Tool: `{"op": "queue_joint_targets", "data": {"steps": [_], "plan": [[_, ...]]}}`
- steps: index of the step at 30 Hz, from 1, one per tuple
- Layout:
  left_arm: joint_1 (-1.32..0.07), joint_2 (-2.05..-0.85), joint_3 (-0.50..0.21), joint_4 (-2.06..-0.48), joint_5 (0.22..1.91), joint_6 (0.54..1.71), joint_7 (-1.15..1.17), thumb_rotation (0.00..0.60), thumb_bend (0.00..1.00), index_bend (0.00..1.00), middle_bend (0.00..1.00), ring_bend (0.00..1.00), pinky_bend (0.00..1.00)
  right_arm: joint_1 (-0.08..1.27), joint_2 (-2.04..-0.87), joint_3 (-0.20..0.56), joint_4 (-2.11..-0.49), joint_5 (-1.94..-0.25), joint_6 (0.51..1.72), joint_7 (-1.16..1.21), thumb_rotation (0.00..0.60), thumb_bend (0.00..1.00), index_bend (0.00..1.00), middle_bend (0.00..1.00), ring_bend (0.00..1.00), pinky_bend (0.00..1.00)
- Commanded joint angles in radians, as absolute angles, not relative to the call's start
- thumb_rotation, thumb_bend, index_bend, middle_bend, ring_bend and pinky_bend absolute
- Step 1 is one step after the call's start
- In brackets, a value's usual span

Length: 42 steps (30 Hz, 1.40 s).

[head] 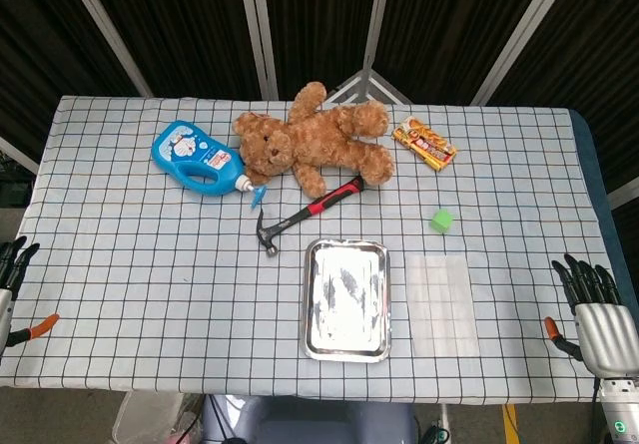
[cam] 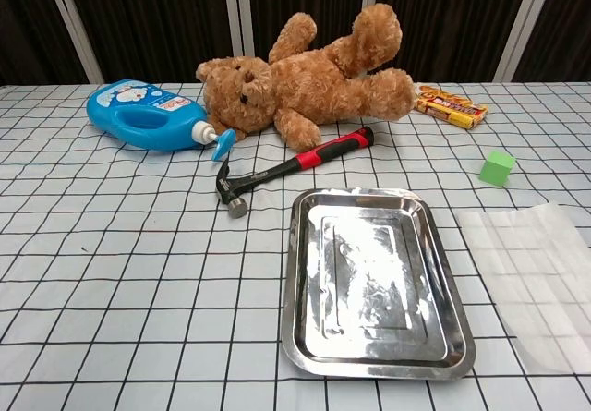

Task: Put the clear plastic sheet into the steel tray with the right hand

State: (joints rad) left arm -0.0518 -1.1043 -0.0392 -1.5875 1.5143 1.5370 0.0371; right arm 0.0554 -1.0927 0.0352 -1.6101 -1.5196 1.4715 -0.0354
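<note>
Nothing done yet: the sheet [head: 440, 302] lies flat on the table [head: 120, 264], outside the tray [head: 312, 299] — by my reading the task has not started.
Sheet: just beside the tray on its right side, a narrow strip of cloth between them; the green cube [head: 441, 222] sits a little behind it.
Tray: holds nothing, only glare and smears on its floor.
Right hand: the right hand [head: 597, 309] hangs off the table's right edge, fingers apart and straight, grasping nothing, well apart from the sheet.
Left hand: the left hand [head: 12, 269] shows only in part at the left edge; fingers look apart and it holds nothing I can see.
Left to do: all of it — reach in, lift the thin sheet off the cloth, carry it over the rim, lay it down. Getting a finger under so flat a film looks the hard part.
Head view only: both hands, all 4 table edges, the full outline of the sheet.
Chest view only: neither hand; but the tray's raised rim and shallow depth read clearly, and the sheet's far edge stands out against the grid, with its near right part cut off by the frame.
Clutter: teddy [head: 315, 140], hammer [head: 305, 214], blue bottle [head: 196, 158], snack packet [head: 424, 143] — all behind the tray, clear of the likely path.
</note>
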Motion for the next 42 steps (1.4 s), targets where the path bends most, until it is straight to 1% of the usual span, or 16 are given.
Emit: {"op": "queue_joint_targets", "data": {"steps": [1,7,16,19,23,30,42], "plan": [[-0.052,-1.104,-0.039,-1.587,1.514,1.537,0.037,0.600,0.00,0.00,0.00,0.00,0.00,0.056,-1.093,0.034,-1.610,-1.522,1.471,-0.036,0.600,0.42,0.00,0.00,0.00,0.00],[-0.051,-1.103,-0.041,-1.587,1.516,1.541,0.034,0.600,0.00,0.00,0.00,0.00,0.00,0.056,-1.097,0.018,-1.610,-1.543,1.465,-0.057,0.600,0.42,0.00,0.00,0.00,0.00],[-0.053,-1.103,-0.045,-1.587,1.508,1.537,0.026,0.600,0.00,0.00,0.00,0.00,0.00,0.061,-1.129,-0.030,-1.647,-1.599,1.434,-0.113,0.600,0.42,0.00,0.00,0.00,0.00],[-0.053,-1.103,-0.047,-1.586,1.503,1.536,0.023,0.600,0.00,0.00,0.00,0.00,0.00,0.067,-1.157,-0.045,-1.637,-1.620,1.415,-0.174,0.600,0.39,0.00,0.00,0.00,0.00],[-0.052,-1.101,-0.049,-1.589,1.501,1.537,0.022,0.600,0.00,0.00,0.00,0.00,0.00,0.071,-1.215,-0.065,-1.594,-1.644,1.390,-0.267,0.600,0.38,0.00,0.00,0.00,0.00],[-0.057,-1.092,-0.056,-1.604,1.505,1.542,0.009,0.600,0.00,0.00,0.00,0.00,0.00,0.072,-1.298,-0.082,-1.570,-1.628,1.345,-0.339,0.600,0.38,0.00,0.00,0.00,0.00],[-0.057,-1.055,-0.059,-1.664,1.506,1.543,0.003,0.600,0.00,0.00,0.00,0.00,0.00,0.071,-1.328,-0.107,-1.555,-1.615,1.309,-0.390,0.600,0.38,0.00,0.00,0.00,0.00]]}}
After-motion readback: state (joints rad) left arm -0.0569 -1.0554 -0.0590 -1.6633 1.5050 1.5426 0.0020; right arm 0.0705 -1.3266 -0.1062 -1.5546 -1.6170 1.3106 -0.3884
